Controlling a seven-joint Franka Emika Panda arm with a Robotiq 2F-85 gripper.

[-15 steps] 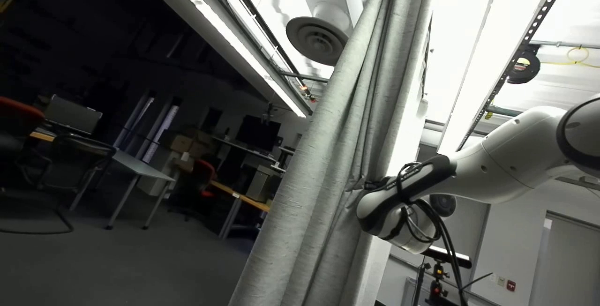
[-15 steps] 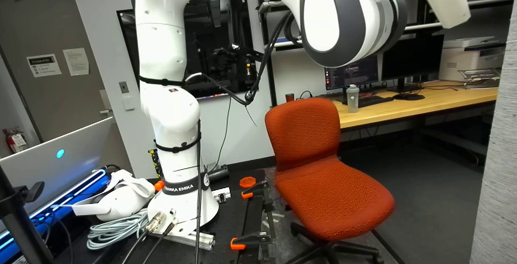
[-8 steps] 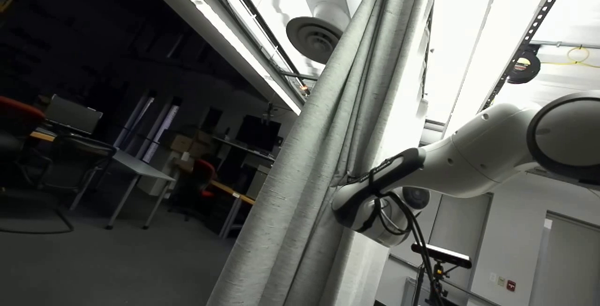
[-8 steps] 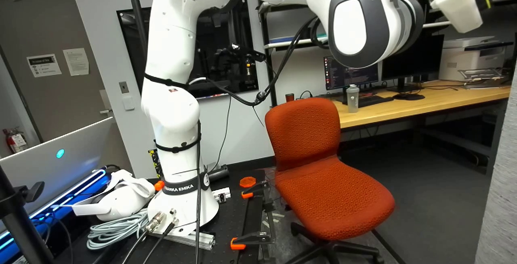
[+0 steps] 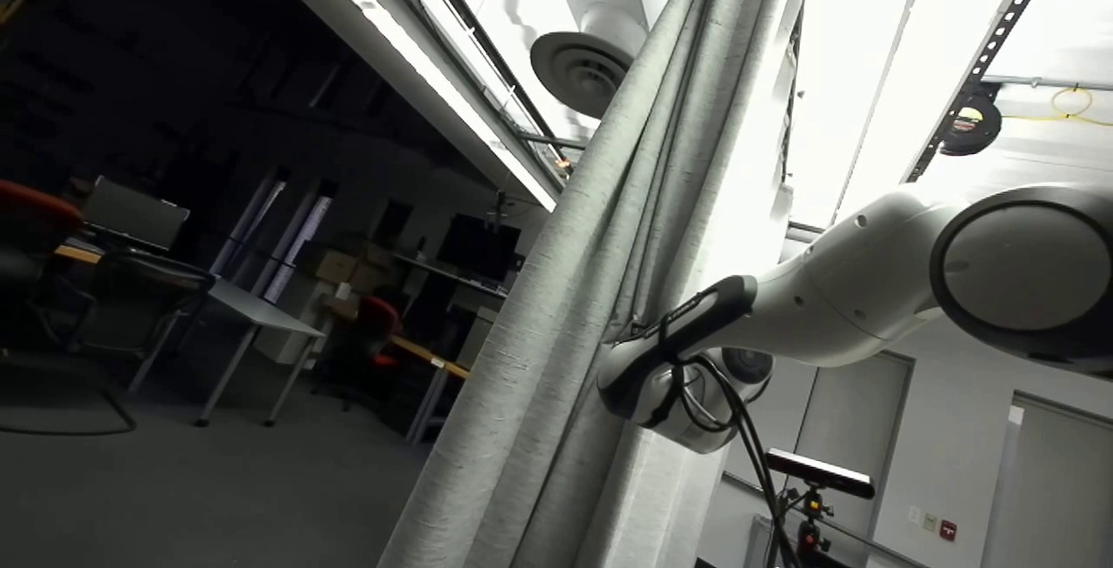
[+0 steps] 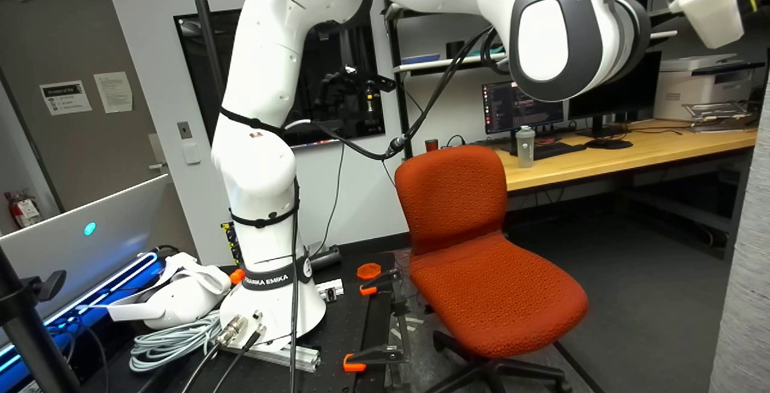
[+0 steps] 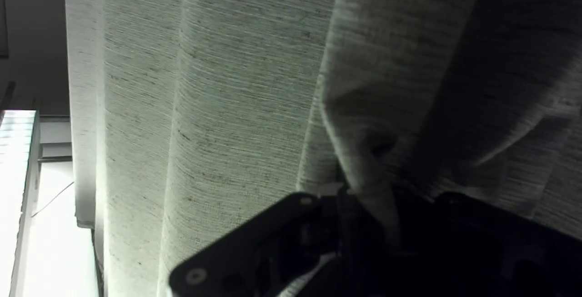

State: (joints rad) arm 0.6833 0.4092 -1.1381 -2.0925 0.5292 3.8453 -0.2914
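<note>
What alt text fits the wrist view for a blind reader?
A dark gripper clamps a gathered pinch of pale curtain, whose folds fill most of the picture. A bright light shows at the left edge.

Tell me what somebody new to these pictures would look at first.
Probably the long pale gray curtain, which slants from top to bottom through the middle of an exterior view; in the wrist view, the black fingers pinch it. Next would likely come the bright orange-red office chair, in the middle of an exterior view, near the base of the white Franka Emika arm.
</note>
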